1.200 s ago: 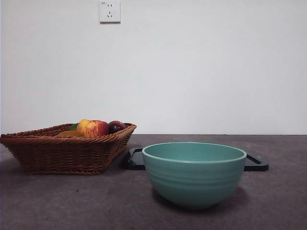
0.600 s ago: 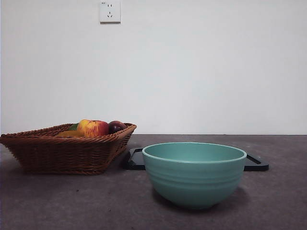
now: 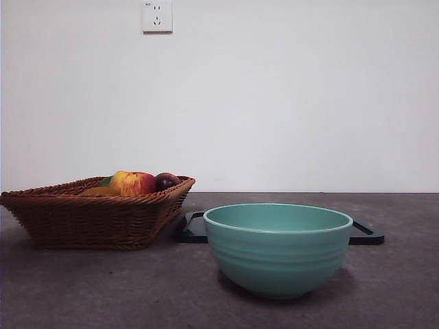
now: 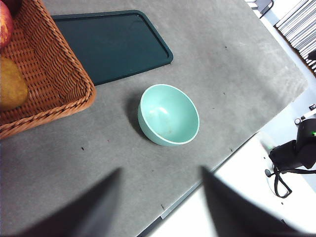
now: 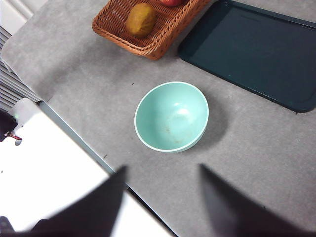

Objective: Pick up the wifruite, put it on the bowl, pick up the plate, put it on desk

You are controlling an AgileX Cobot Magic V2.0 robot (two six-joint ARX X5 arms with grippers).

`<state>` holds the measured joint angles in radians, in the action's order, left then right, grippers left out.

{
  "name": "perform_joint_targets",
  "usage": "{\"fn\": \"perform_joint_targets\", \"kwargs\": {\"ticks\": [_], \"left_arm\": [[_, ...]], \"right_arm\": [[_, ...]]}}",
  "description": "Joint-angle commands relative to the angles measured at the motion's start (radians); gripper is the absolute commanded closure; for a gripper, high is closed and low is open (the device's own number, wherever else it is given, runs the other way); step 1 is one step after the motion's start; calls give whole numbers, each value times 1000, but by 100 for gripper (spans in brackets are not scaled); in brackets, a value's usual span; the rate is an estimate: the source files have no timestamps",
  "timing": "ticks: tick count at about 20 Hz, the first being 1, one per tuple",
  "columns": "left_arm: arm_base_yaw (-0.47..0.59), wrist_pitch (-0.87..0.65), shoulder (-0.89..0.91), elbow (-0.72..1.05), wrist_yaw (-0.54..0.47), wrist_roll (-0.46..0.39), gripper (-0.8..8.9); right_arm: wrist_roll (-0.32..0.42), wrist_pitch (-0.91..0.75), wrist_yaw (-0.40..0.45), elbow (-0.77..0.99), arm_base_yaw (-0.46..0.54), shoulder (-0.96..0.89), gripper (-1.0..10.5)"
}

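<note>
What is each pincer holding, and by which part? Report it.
Nothing is held. The left pincer and right pincer both hang open above the desk's edge; the wifruite lies in the wicker basket.

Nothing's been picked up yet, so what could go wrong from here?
The wifruite lies low in the wicker basket next to the apple, so a pincer might snag the weave or nudge the apple. The bowl stands near the desk edge; a hard drop could push it.
</note>
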<state>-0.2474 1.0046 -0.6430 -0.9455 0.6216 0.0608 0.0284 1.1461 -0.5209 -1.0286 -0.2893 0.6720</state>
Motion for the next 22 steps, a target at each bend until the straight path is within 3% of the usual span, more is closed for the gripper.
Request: {"fn": "perform_joint_targets", "kwargs": {"ticks": [1, 9, 22], "left_arm": [[-3, -8, -6, -21, 3, -18, 324], [-3, -13, -8, -21, -4, -16, 312], [-11, -95, -143, -69, -149, 27, 314]], "right_arm": [[5, -5, -3, -20, -5, 6, 561], [5, -5, -3, -20, -5, 6, 561], [1, -8, -3, -20, -5, 6, 561]]}}
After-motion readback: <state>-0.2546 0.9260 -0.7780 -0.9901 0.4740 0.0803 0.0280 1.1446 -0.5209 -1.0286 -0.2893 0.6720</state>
